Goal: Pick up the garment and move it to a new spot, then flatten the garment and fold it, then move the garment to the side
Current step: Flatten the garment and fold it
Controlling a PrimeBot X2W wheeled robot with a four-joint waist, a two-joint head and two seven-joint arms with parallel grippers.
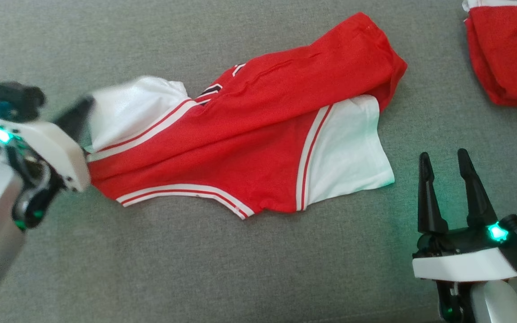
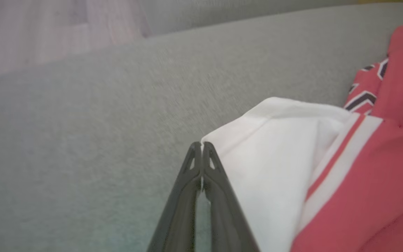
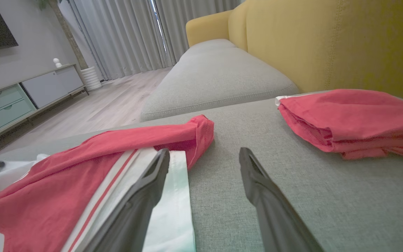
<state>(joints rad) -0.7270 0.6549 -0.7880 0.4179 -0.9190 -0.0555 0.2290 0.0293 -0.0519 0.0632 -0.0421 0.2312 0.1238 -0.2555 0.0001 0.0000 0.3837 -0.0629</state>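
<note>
A red garment [image 1: 249, 134] with white sleeves and red-and-white striped trim lies rumpled and partly doubled over on the grey sofa cushion [image 1: 240, 269]. My left gripper [image 1: 85, 105] is at its left end, shut on the edge of the white sleeve [image 2: 278, 157]. In the left wrist view the two fingers of my left gripper [image 2: 201, 144] meet at the sleeve's corner. My right gripper [image 1: 443, 154] stands open on the cushion, just right of the garment's other white sleeve. In the right wrist view the garment [image 3: 82, 164] lies left of my right gripper [image 3: 204, 152], which holds nothing.
A second red garment [image 1: 505, 54], folded, lies at the cushion's far right corner, also visible as a folded pile [image 3: 348, 119]. A yellow backrest [image 3: 327, 42] rises behind it. Beyond the cushion's left edge are wooden floor [image 3: 93, 108] and a low cabinet [image 3: 30, 94].
</note>
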